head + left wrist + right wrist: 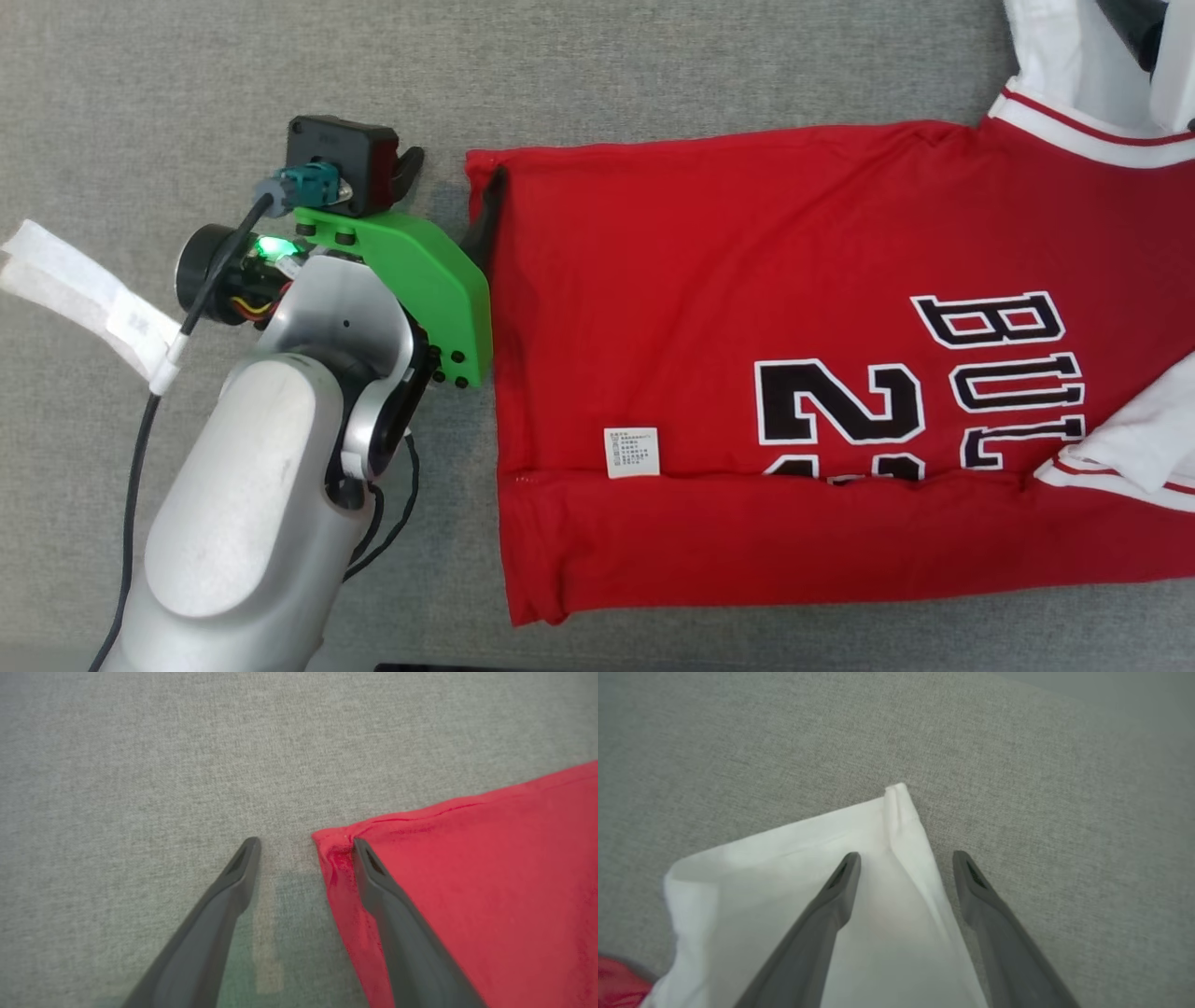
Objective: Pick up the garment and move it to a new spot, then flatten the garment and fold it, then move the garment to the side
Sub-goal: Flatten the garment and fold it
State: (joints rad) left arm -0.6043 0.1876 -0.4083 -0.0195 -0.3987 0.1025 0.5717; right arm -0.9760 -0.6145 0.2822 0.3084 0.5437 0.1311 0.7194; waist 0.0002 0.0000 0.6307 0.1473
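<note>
Left gripper (304,847) dark fingers spread, one over the hem corner, one on bare cloth | red jersey (709,280) flat on grey woven surface (653,65) | print reads "BUL", "2"; white tag (631,453) illegible | right gripper (906,858) spread astride white sleeve (784,868), seemingly the jersey's

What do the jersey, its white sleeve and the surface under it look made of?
Jersey: thin matte red knit, probably polyester; hem puckers softly. White sleeve: similar soft cloth, stitched hem. Surface: grey woven fabric, flecked weave visible.

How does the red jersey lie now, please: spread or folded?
Partly folded: the jersey lies flat on the grey surface, but its near long edge is turned over, covering the number's lower part.
</note>
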